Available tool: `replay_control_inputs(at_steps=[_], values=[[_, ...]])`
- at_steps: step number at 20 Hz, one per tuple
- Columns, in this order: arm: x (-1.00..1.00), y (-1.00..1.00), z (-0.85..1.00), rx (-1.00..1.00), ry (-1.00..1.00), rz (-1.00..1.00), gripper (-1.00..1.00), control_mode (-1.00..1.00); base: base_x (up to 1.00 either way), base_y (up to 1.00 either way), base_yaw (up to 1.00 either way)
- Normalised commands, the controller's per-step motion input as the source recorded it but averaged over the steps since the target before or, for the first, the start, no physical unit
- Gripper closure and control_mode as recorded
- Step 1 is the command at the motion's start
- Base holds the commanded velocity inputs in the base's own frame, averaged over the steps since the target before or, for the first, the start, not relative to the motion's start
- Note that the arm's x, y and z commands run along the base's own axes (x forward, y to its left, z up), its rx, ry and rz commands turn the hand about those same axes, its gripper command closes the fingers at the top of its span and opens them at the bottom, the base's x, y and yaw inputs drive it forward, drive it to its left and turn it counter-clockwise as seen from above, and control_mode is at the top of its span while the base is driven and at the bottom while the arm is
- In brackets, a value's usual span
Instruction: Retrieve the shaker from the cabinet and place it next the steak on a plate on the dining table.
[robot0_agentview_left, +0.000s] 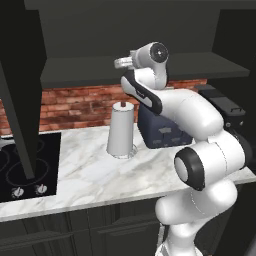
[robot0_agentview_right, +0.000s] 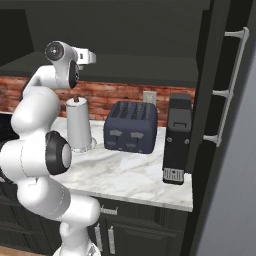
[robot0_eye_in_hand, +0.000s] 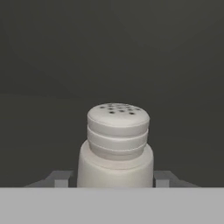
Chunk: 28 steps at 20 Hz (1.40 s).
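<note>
Cabinet: dark charcoal wall unit at 12 o'clock in both base views, its flat shelf running above the brick wall; the arm's hand reaches in over that shelf.
Desk: marbled counter below the cabinet, with a black cooktop at 9 o'clock in the left base view.
Arm: white, rising from 5 o'clock in the left base view and bending up to shelf height.
Toaster: dark blue, at the centre of the right base view, on the desk.
Black appliance: tall, at 3 o'clock from the toaster.
Paper-towel roll: white, upright, at 9 o'clock from the toaster, under the hand.
Claw: its two grey fingertips stand at 8 and 4 o'clock in the hand view, one on each side of the shaker's body — open around it with a gap showing, so it is not yet pinching the shaker.
Shaker: pale grey-white, upright, perforated cap up, at 6 o'clock in the hand view — squarely between the fingertips, dark cabinet interior behind it.
</note>
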Motion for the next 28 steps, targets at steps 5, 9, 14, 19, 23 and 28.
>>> replay_control_inputs(at_steps=[5,9,14,19,23,28], values=[[-0.01,0.00,-0.01,0.00,0.00,0.00,1.00,-1.00,0.00,0.00,0.00],[-0.49,0.00,0.00,0.02,0.00,0.00,1.00,-1.00,0.00,0.00,0.00],[-0.92,-0.03,0.00,0.05,-0.04,0.00,1.00,-1.00,0.00,0.00,0.00],[-1.00,0.00,0.07,0.03,-0.06,0.00,1.00,-1.00,0.00,0.00,0.00],[-1.00,0.00,0.24,0.01,-0.02,0.00,1.00,-1.00,0.00,0.00,0.00],[-1.00,-0.06,0.59,0.00,0.09,0.00,1.00,-1.00,0.00,0.00,0.00]])
